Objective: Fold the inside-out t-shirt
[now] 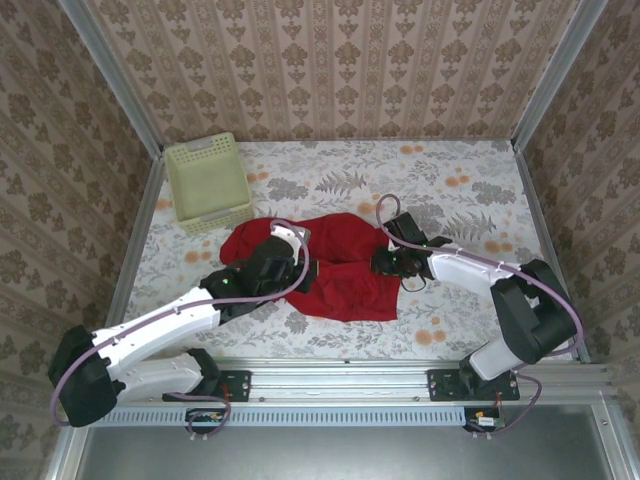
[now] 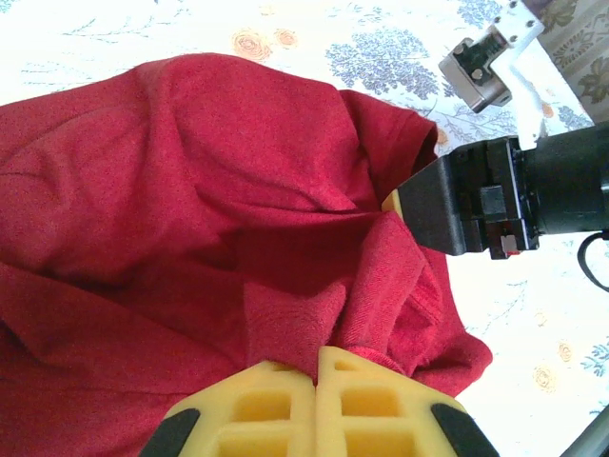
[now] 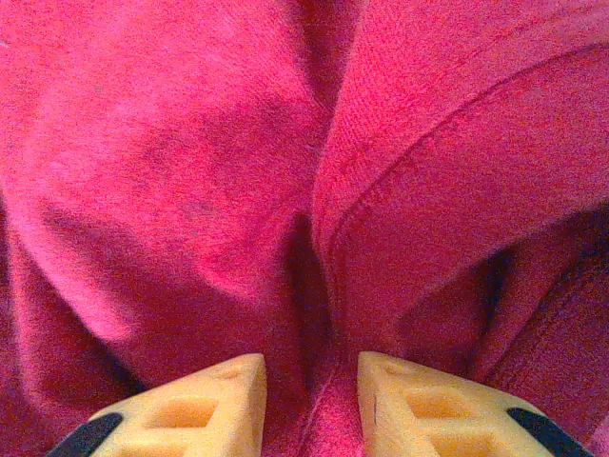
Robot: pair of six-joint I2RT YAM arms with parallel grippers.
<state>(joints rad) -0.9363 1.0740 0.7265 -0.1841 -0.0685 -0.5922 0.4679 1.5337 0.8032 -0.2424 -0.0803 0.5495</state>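
Beside the basket (image 1: 205, 185), left gripper (image 2: 317, 354) clenched the inside-out t-shirt (image 1: 350, 290); right gripper (image 3: 311, 367) straddled a fold, grip unclear: best pinched firmly before pulling.

basket (image 1: 207, 182): far left corner of the table (image 1: 450, 200)
t-shirt (image 1: 340, 270): middle of the table, before the basket and to its right

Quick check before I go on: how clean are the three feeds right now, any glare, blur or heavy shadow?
Top external: even light, sharp, only faint shadows. Left wrist: t-shirt crisp, tablecloth blown out to near white. Right wrist: the t-shirt is very close to the lens, slightly soft, its folds deep in shadow.
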